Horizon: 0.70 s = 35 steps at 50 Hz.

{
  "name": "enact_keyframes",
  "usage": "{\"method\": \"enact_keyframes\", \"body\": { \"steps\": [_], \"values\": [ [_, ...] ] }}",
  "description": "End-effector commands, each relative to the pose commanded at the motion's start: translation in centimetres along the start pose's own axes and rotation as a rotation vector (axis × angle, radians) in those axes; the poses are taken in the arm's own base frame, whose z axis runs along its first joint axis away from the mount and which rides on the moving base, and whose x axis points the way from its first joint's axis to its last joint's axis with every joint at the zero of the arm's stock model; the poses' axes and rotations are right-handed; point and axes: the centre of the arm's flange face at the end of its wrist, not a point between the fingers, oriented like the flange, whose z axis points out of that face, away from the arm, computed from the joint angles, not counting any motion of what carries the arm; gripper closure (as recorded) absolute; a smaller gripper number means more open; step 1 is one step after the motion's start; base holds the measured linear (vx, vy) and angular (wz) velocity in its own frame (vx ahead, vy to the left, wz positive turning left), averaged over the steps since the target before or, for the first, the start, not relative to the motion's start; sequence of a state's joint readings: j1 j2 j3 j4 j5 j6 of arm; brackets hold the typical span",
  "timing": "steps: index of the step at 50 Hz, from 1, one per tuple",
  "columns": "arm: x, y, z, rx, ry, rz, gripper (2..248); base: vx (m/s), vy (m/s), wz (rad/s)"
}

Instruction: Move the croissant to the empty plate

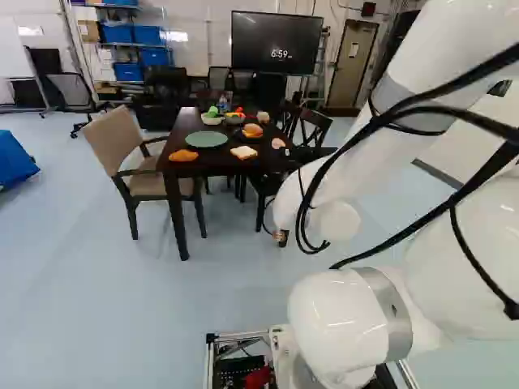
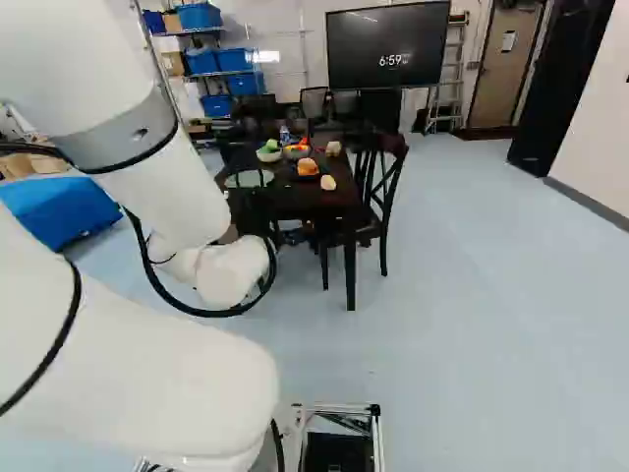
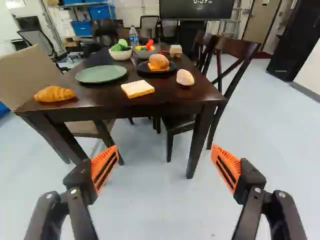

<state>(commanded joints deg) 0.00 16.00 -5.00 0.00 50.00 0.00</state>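
Nearest of all, the hand (image 3: 164, 148) is spread wide, with nothing held between its orange pads (image 3: 103, 167); it is aimed towards the dark surface (image 3: 107, 96), well short of it. The croissant (image 3: 55, 94) is seen lying on its side of the near edge, close to the corner by the beige chair (image 3: 25, 70), with the green plate (image 3: 101, 74) bare just beyond it.

Little weight is to be expected, and a ridged skin that should not slip much. Whether it is real or a toy cannot be told; if real, it could be dented or flaked by a hard squeeze. It is best taken across its thick middle, from front and back, so that neither tapered end is left to droop or swivel. The corner edge should be allowed for, as a nudge could push it off.

The croissant's underside is hidden, and in the right base view its place is covered by the white arm (image 2: 147, 383). In the left base view the hand is mostly lost behind the wrist.
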Motion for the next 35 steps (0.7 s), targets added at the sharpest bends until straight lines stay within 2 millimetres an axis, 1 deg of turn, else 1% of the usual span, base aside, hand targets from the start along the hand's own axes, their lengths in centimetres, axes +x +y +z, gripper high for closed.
{"method": "enact_keyframes", "body": {
  "steps": [23,30,35],
  "values": [
    [0.00,0.00,0.00,0.000,0.000,0.000,3,0.002,0.000,0.000],
    [0.00,0.00,0.00,0.000,0.000,0.000,3,0.071,0.012,0.052],
    [0.00,0.00,0.00,0.000,0.000,0.000,3,0.106,0.035,0.167]
  ]
}}
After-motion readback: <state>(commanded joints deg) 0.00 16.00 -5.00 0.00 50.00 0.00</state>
